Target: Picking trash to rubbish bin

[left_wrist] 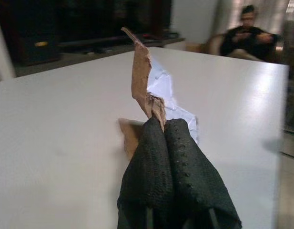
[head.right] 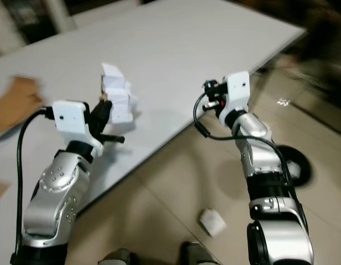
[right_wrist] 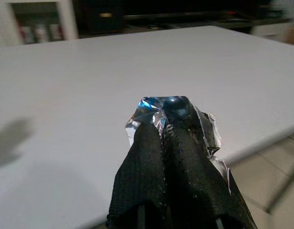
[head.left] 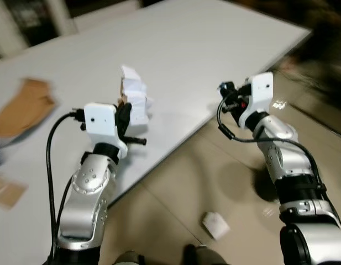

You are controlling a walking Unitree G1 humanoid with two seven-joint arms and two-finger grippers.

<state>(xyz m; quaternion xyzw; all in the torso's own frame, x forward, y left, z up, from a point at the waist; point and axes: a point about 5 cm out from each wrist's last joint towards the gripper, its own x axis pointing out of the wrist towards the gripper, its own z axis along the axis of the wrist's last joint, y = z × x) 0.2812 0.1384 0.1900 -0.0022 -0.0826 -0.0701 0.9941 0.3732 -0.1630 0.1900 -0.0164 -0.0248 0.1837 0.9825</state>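
White table: two held scraps.

Brown paper scraps at the table's left side are blurred and cut off. A seated person beyond the table is indistinct.

Left gripper at nine o'clock, over the white table, clamped on crumpled white paper. Right arm at three o'clock, over the floor; white wad at six.
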